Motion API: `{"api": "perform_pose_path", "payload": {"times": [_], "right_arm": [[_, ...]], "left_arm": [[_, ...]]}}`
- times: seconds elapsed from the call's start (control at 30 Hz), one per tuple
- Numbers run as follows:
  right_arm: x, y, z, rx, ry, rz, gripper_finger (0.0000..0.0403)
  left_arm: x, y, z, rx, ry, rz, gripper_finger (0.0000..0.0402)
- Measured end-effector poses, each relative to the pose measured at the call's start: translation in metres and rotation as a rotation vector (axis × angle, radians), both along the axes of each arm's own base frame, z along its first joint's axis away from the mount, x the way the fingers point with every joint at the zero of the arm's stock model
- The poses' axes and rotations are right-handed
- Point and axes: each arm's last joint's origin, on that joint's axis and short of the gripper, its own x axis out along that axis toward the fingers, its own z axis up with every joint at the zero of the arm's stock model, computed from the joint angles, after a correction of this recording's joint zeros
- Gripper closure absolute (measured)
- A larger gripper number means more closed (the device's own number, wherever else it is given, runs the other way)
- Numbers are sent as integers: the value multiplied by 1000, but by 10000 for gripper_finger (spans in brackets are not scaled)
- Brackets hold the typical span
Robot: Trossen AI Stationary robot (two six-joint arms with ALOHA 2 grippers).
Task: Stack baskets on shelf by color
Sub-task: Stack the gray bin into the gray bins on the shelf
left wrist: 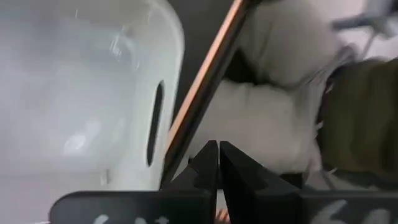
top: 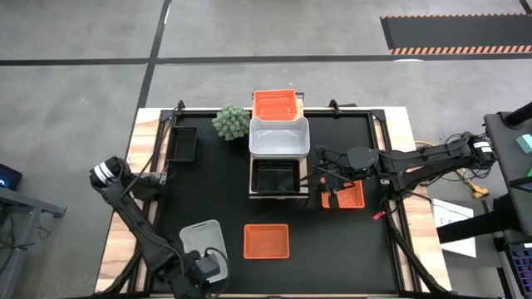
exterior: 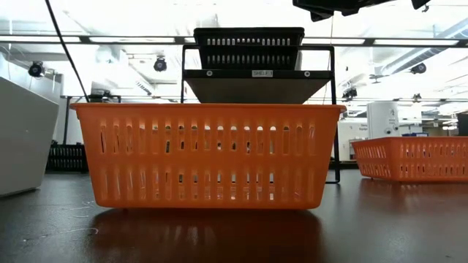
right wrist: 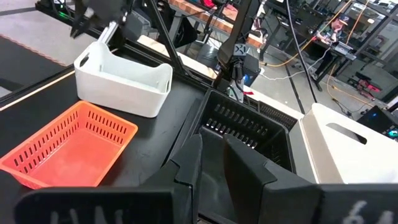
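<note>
Nearest the table's front edge, we see the left gripper, fingers pressed together, touching a white basket; an orange basket lies beside it. Mid-table, the shelf bears a label too small to read and carries black, white and orange baskets. Just right, the right gripper hangs narrowly parted, empty, above another orange basket.

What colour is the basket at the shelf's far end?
Red-orange slotted plastic basket; clearest in the high view.
</note>
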Motion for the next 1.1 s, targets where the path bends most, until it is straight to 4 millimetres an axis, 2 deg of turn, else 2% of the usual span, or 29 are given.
{"api": "perform_pose_path", "payload": {"times": [0.2, 0.33, 0.4, 0.47, 0.6, 0.8, 0.87, 1.0, 1.1], "right_arm": [[0, 0, -1, 0, 3, 0, 346], [0, 0, -1, 7, 4, -2, 346], [0, 0, -1, 16, 6, -4, 346], [0, 0, -1, 20, 6, -5, 346], [0, 0, -1, 18, 5, -4, 346], [1, 0, -1, 18, 7, -4, 346], [1, 0, -1, 17, 9, -4, 346], [2, 0, -2, 18, 12, -5, 346], [2, 0, -2, 24, 14, -6, 346]], "left_arm": [[-2, -9, -26, -52, 253, -59, 401], [-29, 8, -30, 57, 663, 101, 401], [-41, 14, -21, 123, 718, 163, 401], [-47, 18, -10, 152, 685, 216, 401], [-41, 18, 0, 134, 498, 270, 401], [-5, 10, 10, 90, -31, 129, 401], [8, 11, 12, 101, -141, 77, 401], [21, 19, 0, 163, -154, 48, 401], [22, 24, -10, 155, -71, 43, 401]]}}
